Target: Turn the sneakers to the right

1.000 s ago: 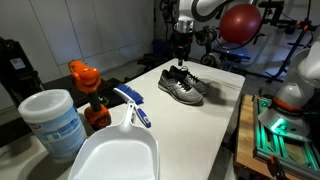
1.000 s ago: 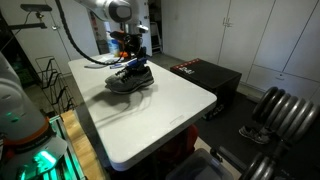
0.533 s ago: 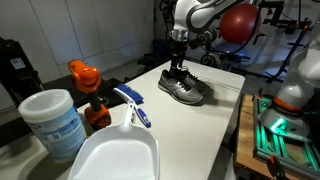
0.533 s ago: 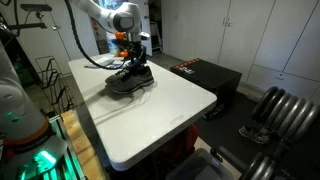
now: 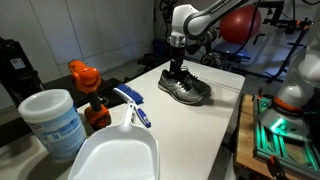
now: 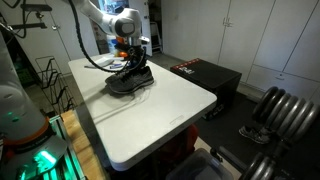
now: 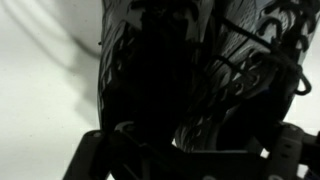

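Observation:
The sneakers (image 5: 185,88) are a dark gray-black pair lying side by side on the white table (image 5: 225,105); they also show in an exterior view (image 6: 130,80). My gripper (image 5: 176,68) has come straight down onto their heel end, with its fingers at the shoe openings (image 6: 133,62). In the wrist view the sneakers (image 7: 150,60) fill the frame, dark mesh and laces very close. My gripper (image 7: 190,150) has its fingers spread wide at the bottom edge, open, on either side of the shoe collars.
Near the camera stand a white tub (image 5: 50,120), an orange power drill (image 5: 85,82), a white dustpan (image 5: 115,150) and a blue brush (image 5: 132,103). A red ball (image 5: 240,22) hangs behind the arm. A black box (image 6: 205,75) sits beyond the table edge.
My gripper has come down from above the sneakers to their heel end. The sneakers have not visibly moved.

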Controlling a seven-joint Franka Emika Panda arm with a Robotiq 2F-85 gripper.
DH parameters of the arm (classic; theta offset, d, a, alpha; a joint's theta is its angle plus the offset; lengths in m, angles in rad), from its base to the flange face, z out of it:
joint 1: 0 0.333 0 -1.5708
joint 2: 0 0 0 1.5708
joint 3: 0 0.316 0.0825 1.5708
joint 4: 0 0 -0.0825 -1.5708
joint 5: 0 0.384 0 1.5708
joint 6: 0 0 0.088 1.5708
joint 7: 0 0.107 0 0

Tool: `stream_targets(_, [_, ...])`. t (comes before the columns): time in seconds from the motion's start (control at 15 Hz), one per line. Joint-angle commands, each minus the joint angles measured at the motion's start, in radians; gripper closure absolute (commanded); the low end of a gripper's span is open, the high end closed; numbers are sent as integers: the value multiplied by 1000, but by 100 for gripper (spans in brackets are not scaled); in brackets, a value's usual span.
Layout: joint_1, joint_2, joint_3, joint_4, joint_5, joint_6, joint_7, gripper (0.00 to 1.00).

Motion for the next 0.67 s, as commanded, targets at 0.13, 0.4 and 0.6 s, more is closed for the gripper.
stream_targets(0.13, [-1,41,1,32,4,-7,-9,0])
stream_targets(0.4, [-5,61,1,43,13,-14,-16,2])
stream_targets(0.6, [-7,68,2,42,9,-8,-39,30])
